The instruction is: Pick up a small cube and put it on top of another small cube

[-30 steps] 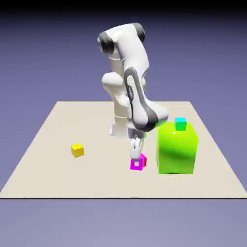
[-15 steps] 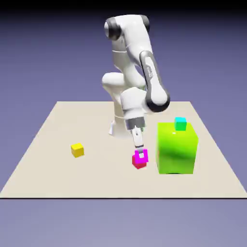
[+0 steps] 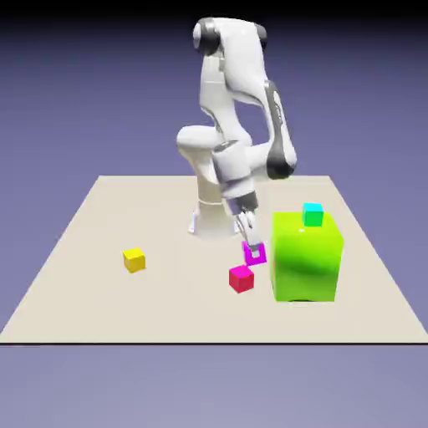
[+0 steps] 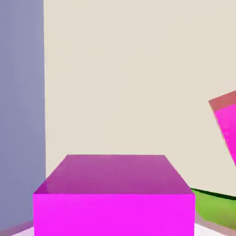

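- Leftmost in the exterior view, a yellow cube (image 3: 134, 260) sits alone on the table (image 3: 84, 276), well apart from the action.
- Next, toward the middle, the gripper (image 3: 253, 251) hangs above the table, closed on the small purple cube (image 3: 255, 253), which is lifted clear of the surface.
- Just below and to the exterior view's left of it rests the crimson cube (image 3: 241, 278), flat on the table.
- Rightmost, the big green block (image 3: 307, 255) carries a small teal cube (image 3: 313, 215) on top.
- So the pick-up looks done; the carry and the placing on another cube are left.
- Meanwhile the hand view shows the purple cube (image 4: 113, 196) filling the bottom between the fingers, hiding them, with the crimson cube (image 4: 227, 124) at the right edge.
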{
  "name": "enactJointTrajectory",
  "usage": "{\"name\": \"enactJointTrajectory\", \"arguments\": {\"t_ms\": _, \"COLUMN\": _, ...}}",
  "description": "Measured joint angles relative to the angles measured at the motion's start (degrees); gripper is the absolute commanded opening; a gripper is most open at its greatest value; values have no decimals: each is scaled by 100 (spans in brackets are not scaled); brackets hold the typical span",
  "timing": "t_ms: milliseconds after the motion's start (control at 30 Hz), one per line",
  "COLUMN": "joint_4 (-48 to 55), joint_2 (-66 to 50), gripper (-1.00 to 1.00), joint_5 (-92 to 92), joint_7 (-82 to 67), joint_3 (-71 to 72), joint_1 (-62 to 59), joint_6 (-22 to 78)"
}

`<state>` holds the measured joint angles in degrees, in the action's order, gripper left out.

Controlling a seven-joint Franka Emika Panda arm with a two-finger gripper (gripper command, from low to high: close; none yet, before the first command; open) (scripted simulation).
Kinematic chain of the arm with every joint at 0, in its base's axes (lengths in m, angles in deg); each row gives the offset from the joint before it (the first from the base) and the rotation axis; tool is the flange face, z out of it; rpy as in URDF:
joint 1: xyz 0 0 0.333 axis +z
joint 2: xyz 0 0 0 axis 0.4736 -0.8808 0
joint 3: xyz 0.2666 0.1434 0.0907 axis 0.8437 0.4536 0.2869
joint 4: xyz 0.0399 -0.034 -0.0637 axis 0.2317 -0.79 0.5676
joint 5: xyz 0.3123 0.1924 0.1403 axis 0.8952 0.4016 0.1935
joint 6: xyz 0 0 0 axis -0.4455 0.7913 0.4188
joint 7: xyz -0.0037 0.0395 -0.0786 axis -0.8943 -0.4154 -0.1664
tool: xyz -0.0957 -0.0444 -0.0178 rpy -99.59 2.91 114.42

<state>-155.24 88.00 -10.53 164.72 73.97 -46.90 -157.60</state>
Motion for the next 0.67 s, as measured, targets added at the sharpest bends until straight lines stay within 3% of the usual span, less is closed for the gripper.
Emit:
{"name": "enactJointTrajectory", "arguments": {"t_ms": 267, "joint_4": -613, "joint_2": 678, "gripper": -100, "joint_5": -1534, "joint_7": 1521, "joint_3": -4, "joint_1": 9, "joint_6": 859}}
{"name": "enactJointTrajectory", "arguments": {"t_ms": 567, "joint_4": -629, "joint_2": -1189, "gripper": -100, "joint_5": -2257, "joint_7": 1969, "joint_3": -310, "joint_1": 241, "joint_6": -992}}
{"name": "enactJointTrajectory", "arguments": {"t_ms": 600, "joint_4": -631, "joint_2": -1377, "gripper": 100, "joint_5": -2329, "joint_7": 2014, "joint_3": -339, "joint_1": 269, "joint_6": -1178}}
{"name": "enactJointTrajectory", "arguments": {"t_ms": 667, "joint_4": -631, "joint_2": -1377, "gripper": 100, "joint_5": -2328, "joint_7": 2013, "joint_3": -342, "joint_1": 265, "joint_6": -1173}}
